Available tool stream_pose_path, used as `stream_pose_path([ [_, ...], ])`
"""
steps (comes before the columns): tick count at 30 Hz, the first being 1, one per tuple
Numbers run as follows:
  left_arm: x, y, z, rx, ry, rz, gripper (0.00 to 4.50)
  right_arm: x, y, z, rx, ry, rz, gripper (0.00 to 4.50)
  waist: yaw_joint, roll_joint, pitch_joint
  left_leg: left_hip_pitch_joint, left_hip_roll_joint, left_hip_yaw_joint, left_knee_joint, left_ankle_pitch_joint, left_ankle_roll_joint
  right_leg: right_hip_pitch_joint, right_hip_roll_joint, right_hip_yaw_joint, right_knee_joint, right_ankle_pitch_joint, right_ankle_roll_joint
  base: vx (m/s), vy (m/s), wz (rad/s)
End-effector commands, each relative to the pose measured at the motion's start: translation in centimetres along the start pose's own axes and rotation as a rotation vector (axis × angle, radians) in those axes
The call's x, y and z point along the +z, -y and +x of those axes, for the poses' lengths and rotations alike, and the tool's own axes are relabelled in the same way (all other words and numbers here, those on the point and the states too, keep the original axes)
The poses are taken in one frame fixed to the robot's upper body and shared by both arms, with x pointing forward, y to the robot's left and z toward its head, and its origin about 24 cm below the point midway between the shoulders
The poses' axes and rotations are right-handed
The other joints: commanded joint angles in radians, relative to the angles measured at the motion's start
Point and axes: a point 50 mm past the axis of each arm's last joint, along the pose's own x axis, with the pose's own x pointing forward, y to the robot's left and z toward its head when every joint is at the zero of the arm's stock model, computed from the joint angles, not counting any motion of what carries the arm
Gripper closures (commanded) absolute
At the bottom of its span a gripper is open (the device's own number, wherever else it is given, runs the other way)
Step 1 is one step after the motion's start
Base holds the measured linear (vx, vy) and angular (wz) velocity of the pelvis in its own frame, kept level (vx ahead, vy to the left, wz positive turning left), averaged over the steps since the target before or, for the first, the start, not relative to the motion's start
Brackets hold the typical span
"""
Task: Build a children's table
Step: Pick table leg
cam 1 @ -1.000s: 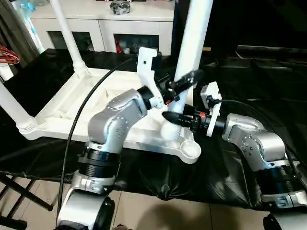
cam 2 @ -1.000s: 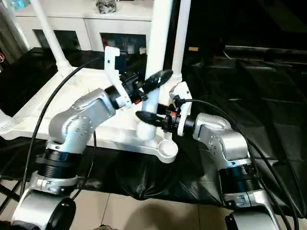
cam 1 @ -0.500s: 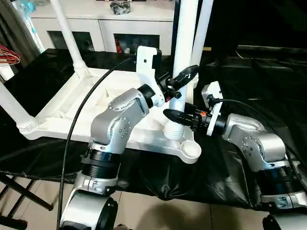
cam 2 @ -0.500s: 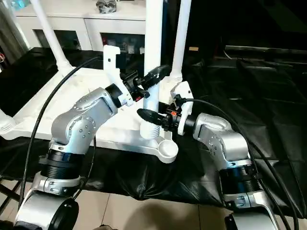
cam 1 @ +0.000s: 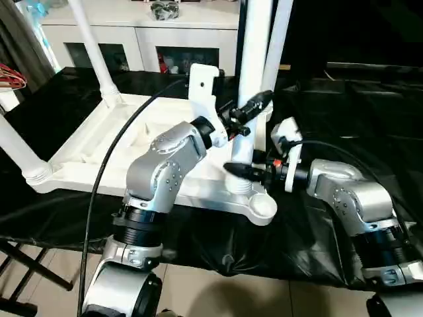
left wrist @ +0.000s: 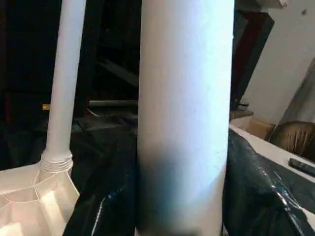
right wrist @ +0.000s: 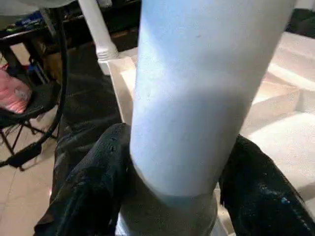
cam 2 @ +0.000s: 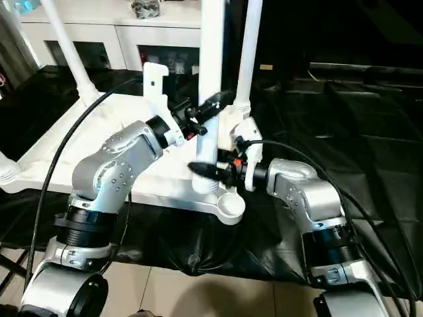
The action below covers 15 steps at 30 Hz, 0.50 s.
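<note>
Left eye view gives you the left gripper (cam 1: 246, 117) clamped round the near leg (cam 1: 254, 39), one black finger (cam 1: 254, 105) crossing the front of the tube. Below it your right gripper (cam 1: 246, 170) sits at the leg's threaded base; one black finger (cam 1: 239, 170) lies across the front of the leg, but you cannot tell whether the pair is closed on it or standing slack. Both wrist views have that same white tube close up, and the right wrist view shows its lower end (right wrist: 167, 216) between the dark fingers (right wrist: 98, 167).

Outward from there, the leg stands upright in the corner socket of the tabletop (cam 1: 99, 152), which lies underside up, ribs showing, on the black-draped table (cam 1: 344, 105). An open round socket (cam 1: 262, 207) sits at about 5 o'clock from the leg's base. A second leg (cam 1: 276, 39) rises just behind the held one, a third (cam 1: 92, 49) stands at the far corner around 10 o'clock, and a fourth (cam 1: 16, 148) at 9 o'clock. A white cabinet (cam 1: 132, 33) runs along 12 o'clock.
</note>
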Motion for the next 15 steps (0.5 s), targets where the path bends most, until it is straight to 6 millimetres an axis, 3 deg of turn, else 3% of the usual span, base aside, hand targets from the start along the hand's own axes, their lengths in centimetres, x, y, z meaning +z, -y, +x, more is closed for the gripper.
stream_pose_path([
  [1, 0.68, 0.41, -0.11, -0.025, 0.022, 0.038, 2.65, 0.84, 0.02, 0.19, 0.011, -0.005, -0.022, 1.77, -0.002, -0.024, -0.078, 0.011, 0.027, -0.006, -0.064, -0.184, 0.047, 0.058, -0.047, 0.041, -0.075, -0.28, -0.171, 0.0, 0.0, 0.0],
  [15, 0.23, 0.96, -0.24, -0.08, -0.006, 0.054, 2.65, 1.54, 0.2, 0.41, 0.027, 0.025, -0.01, 1.77, -0.001, -0.016, -0.079, 0.012, 0.028, -0.007, -0.065, -0.188, 0.042, 0.058, -0.047, 0.041, -0.074, -0.273, -0.174, 0.0, 0.0, 0.0],
])
